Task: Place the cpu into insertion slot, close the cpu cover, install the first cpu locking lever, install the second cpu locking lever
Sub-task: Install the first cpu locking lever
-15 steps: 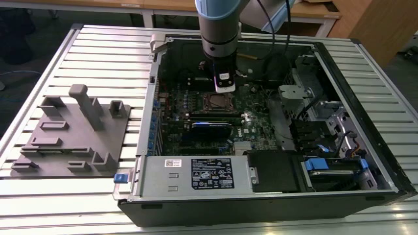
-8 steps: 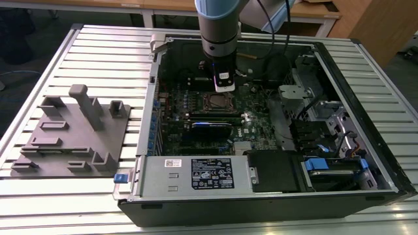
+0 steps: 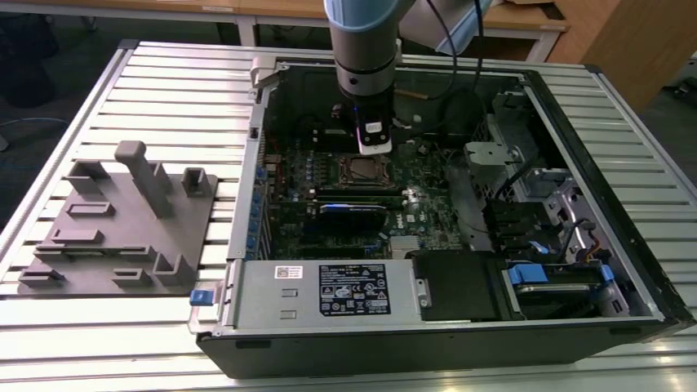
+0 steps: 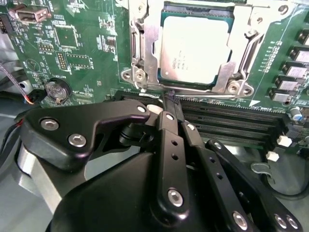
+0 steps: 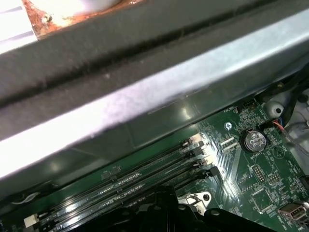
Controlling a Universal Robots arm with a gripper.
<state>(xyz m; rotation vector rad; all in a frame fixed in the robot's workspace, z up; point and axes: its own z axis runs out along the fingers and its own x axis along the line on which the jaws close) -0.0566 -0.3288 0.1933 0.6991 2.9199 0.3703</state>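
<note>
The cpu [image 4: 193, 48], a square chip with a silver-grey top, lies flat in the insertion slot [image 4: 140, 29] on the green board. The cpu cover [image 4: 227, 79], a silver frame, lies down around it, the chip showing through its window. My gripper [image 4: 170, 100] stands just off the socket's edge, beside the memory slots. Its black fingers [image 4: 166, 125] are pressed together, and I see nothing between them. In the exterior view the gripper [image 3: 374, 147] hangs from the arm right behind the cpu [image 3: 361, 169], inside the open computer case.
Long black memory slots [image 4: 231, 121] run beside the socket. A coin battery [image 4: 57, 91] sits on the board. The case wall [image 5: 145, 96] rises close by. A grey fixture block [image 3: 120, 229] lies at the exterior view's left. The power supply [image 3: 326, 290] fills the case front.
</note>
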